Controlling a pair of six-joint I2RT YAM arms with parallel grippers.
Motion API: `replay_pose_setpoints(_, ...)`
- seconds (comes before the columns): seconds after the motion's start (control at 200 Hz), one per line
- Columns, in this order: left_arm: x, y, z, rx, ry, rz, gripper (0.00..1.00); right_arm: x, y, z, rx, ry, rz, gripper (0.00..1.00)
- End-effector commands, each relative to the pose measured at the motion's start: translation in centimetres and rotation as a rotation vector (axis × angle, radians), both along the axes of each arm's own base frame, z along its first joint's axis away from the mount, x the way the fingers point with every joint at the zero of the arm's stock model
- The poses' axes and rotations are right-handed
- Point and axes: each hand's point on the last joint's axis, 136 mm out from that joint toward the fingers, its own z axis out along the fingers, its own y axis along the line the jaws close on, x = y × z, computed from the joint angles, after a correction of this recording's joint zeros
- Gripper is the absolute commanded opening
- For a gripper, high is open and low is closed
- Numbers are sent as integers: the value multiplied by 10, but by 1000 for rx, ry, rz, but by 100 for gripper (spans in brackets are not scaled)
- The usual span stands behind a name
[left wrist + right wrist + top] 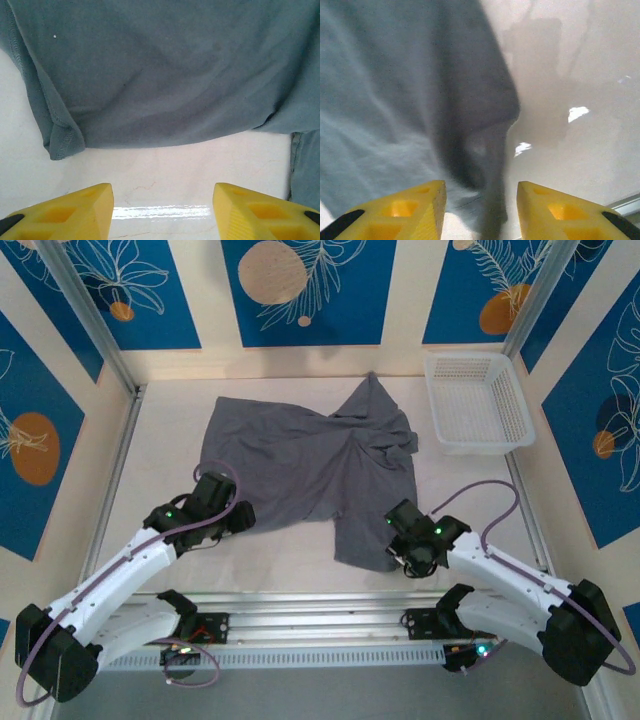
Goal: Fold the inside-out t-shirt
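The inside-out t-shirt (300,465) lies spread and rumpled on the middle of the white table (290,560), its dark grey cloth wider on the left and bunched into creases on the right, where a pointed fold reaches toward the far wall. A white basket (470,447) stands at the far right, just beside the shirt's right edge and not touching it. The left gripper (243,517) is raised above the table at the near left of the shirt, right by its near edge. In the left wrist view its yellow fingers (75,210) stand well apart with only bare table (165,165) between them; the shirt (160,75) begins a little farther on, and a stitched hem turns over at its left corner. That gripper (162,200) is open and holds nothing. The right gripper (397,548) is at the shirt's near right corner, where a flap of cloth hangs toward the near edge of the table. In the right wrist view its fingers (415,207) are also parted, and a dark, blurred fold of the shirt (395,100) runs down into the gap without filling it. This gripper (481,197) is open; whether the cloth touches either finger I cannot tell. To the right of the fold lies bare table (570,75).
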Motion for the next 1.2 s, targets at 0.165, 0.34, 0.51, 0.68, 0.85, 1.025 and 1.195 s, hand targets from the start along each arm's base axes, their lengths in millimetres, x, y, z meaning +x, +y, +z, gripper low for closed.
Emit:
replay_pose_setpoints(0.165, 0, -3, -5, 2, 19, -9, 55, 2, 8, -12, 29, 15, 7, 37)
replay_pose_setpoints(0.34, -1, -4, -5, -2, 25, -10, 55, 2, -1, -9, -24, 13, 3, 31)
replay_pose_setpoints(0.51, -3, 1, -5, 7, 27, 12, 55, -1, -14, 3, -53, -11, -35, 19)
replay_pose_setpoints(0.68, -18, 44, -17, 135, 82, 206, 51, 10, -4, 25, 1, -74, -2, 0)
replay_pose_setpoints(0.85, -12, 59, -41, 177, 145, 262, 47, 29, 14, 47, 47, -139, 41, 0)
replay_pose_setpoints(1.025, 12, 64, -61, 282, 160, 258, 44, 39, 21, 56, 33, -152, 89, 0)
replay_pose_setpoints(1.195, 30, 53, -82, 321, 193, 199, 42, 39, 22, 56, 46, -155, 90, 0)
